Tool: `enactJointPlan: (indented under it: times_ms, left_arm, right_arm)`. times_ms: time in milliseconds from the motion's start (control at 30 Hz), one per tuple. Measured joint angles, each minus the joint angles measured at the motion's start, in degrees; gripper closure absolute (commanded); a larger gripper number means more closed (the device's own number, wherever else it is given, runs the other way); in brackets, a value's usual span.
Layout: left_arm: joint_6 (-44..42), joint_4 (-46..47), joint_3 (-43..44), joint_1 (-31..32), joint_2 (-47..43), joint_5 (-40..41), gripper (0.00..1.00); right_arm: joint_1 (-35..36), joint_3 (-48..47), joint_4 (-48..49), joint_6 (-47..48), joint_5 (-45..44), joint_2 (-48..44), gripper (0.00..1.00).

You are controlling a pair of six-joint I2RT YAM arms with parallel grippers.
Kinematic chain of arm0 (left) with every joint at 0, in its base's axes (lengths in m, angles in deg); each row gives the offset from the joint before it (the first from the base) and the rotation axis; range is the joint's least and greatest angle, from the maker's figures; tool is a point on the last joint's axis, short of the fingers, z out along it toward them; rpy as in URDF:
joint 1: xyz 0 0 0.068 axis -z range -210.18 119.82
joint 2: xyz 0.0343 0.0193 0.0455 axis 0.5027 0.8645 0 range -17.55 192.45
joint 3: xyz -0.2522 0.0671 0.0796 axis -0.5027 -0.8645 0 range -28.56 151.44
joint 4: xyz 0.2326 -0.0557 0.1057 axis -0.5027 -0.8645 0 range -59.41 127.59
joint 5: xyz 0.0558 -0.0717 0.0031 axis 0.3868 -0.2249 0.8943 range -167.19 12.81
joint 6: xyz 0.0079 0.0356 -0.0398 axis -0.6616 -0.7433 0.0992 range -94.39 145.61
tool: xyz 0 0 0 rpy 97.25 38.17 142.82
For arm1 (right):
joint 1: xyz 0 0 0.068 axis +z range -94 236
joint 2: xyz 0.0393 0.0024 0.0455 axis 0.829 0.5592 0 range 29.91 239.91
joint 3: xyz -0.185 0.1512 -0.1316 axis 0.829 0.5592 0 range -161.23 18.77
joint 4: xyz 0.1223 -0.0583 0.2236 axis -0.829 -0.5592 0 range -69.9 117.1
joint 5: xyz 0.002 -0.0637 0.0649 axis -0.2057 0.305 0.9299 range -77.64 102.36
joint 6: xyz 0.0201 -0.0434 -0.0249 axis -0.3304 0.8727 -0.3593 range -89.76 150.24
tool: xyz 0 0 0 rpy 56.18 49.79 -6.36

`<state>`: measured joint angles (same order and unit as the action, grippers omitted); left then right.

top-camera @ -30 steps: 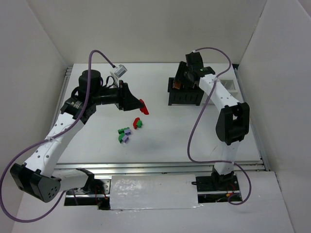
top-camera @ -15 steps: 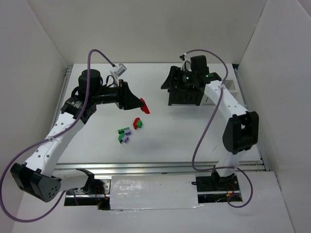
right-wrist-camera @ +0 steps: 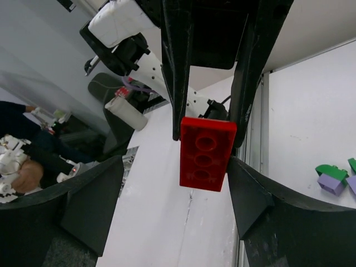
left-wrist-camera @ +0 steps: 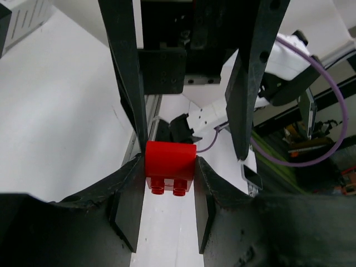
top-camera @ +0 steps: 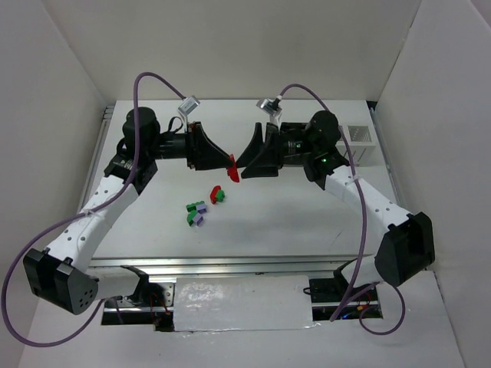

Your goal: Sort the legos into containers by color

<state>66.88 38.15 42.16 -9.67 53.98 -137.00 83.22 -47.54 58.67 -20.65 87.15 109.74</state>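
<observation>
Above the middle of the desk [top-camera: 307, 222], the left gripper [top-camera: 228, 164] had its jaws clamped on a red brick [top-camera: 232, 168], held clear of the surface. Facing it tip to tip, the right gripper [top-camera: 244, 162] stood with jaws spread, apparently flanking the brick's free end without touching. A clean handover probably called for closing squarely on that end before the left let go. Loose legos [top-camera: 201, 208] lay nearby toward the bases. The containers [top-camera: 358, 136] sat behind the right arm, with bare desk around.
</observation>
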Motion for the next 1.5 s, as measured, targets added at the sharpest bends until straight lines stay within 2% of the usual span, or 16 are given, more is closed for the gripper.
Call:
enactJointPlan:
  times_ms: [233, 433, 500, 533, 567, 600, 633, 667, 700, 733, 900, 1033, 1133, 1233, 1367, 1500]
  left_arm:
    - [2.9, 4.5, -0.3, -0.1, 0.2, -1.2, 1.00]
    - [4.4, 7.1, -1.5, -0.3, 0.1, -0.2, 1.00]
    - [5.2, 7.6, -1.7, -0.4, 0.1, 0.1, 1.00]
    - [5.6, 7.6, -1.7, -0.4, 0.1, 0.0, 1.00]
    - [5.6, 7.6, -1.7, -0.5, 0.1, 0.0, 1.00]
    - [5.5, 7.6, -1.7, -0.5, 0.1, 0.0, 1.00]
    - [5.5, 7.4, -1.7, -0.5, 0.1, 0.0, 0.97]
    - [5.3, 7.2, -1.7, -0.5, 0.1, 0.2, 0.86]
    - [5.1, 6.8, -1.7, -0.6, 0.1, 0.6, 0.38]
    - [4.4, 6.1, -1.7, -0.5, 0.1, 1.3, 0.03]
    - [-1.0, -7.1, 2.1, -0.3, 1.2, 13.4, 0.01]
    - [-3.9, -20.4, 7.3, -0.2, 2.4, 29.2, 0.01]
    - [-5.0, -27.8, 8.5, -0.8, 2.4, 40.4, 0.01]
    - [-5.3, -33.1, 8.4, -1.7, 2.9, 46.0, 0.00]
    - [-5.4, -36.7, 7.0, -2.1, 3.1, 49.6, 0.01]
    - [-6.9, -39.2, 6.8, -2.1, 3.1, 51.4, 0.01]
  right_arm:
    - [2.0, -2.7, -4.9, 2.9, -2.3, 1.0, 0.30]
    - [4.4, -5.8, -19.5, 13.2, -6.5, 1.0, 0.39]
    - [5.5, -6.8, -24.2, 16.7, -8.7, 1.0, 0.52]
    - [5.9, -7.2, -26.3, 18.3, -10.1, 1.1, 0.63]
    - [6.2, -7.5, -27.7, 19.8, -11.2, 1.1, 0.86]
    - [6.3, -7.5, -28.7, 20.7, -11.8, 1.1, 0.98]
    - [6.4, -7.5, -29.2, 21.0, -12.4, 1.1, 1.00]
    - [6.4, -7.5, -29.3, 21.4, -12.8, 1.1, 1.00]
    - [6.4, -7.5, -29.5, 21.8, -13.1, 1.1, 1.00]
    - [6.3, -7.4, -29.4, 22.2, -13.5, 1.1, 1.00]
    - [3.5, -5.4, -30.0, 23.3, -16.8, 1.0, 1.00]
    - [-4.7, -4.9, -37.3, 23.4, -30.8, 1.4, 1.00]
    - [-9.9, -13.0, -49.6, 22.0, -51.0, 6.6, 1.00]
    - [-13.4, -25.9, -59.4, 20.5, -65.4, 16.8, 1.00]
    - [-17.2, -35.2, -69.2, 19.4, -76.8, 27.0, 0.99]
    - [-18.7, -42.1, -77.0, 19.2, -82.0, 33.6, 0.95]
